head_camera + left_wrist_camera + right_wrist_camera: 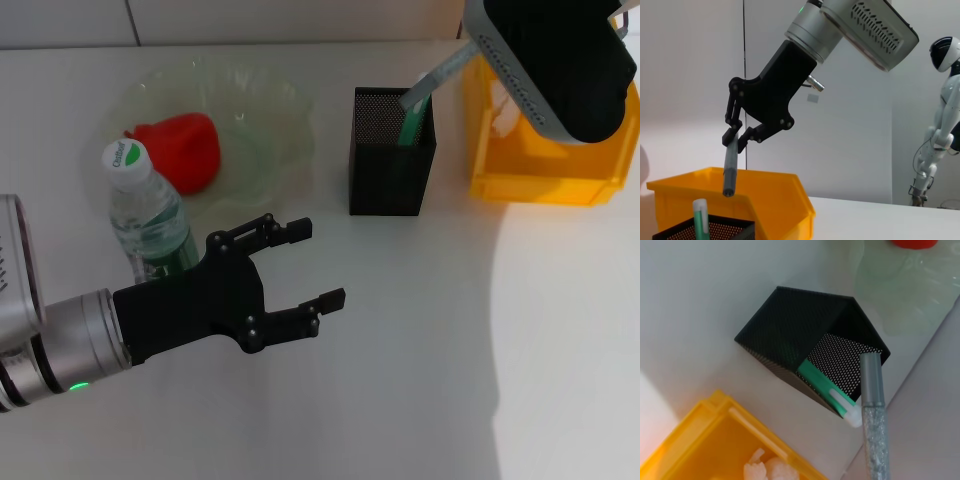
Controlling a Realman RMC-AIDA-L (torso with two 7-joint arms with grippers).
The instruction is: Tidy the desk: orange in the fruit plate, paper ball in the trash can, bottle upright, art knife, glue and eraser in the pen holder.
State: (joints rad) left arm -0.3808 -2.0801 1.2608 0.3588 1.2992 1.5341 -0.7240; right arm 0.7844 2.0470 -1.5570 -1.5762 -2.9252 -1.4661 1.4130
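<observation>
Right tool [737, 137] pinches the top end of a slim grey stick [730, 170], probably the glue or art knife, hanging just above the pen holder [392, 150]. It looks light, stiff and smooth, so it may slip or swing. Left tool [305, 268] hovers spread near the upright bottle [148, 215].

One red pepper [182, 148], one bottle [148, 215], one pen holder [391, 152], one trash can [552, 150], two grippers

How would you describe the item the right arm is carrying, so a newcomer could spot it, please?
Find the yellow trash can, then the black mesh pen holder beside it. Above that holder, the right gripper pinches a slim grey stick, unlike the green stick already standing inside.
</observation>
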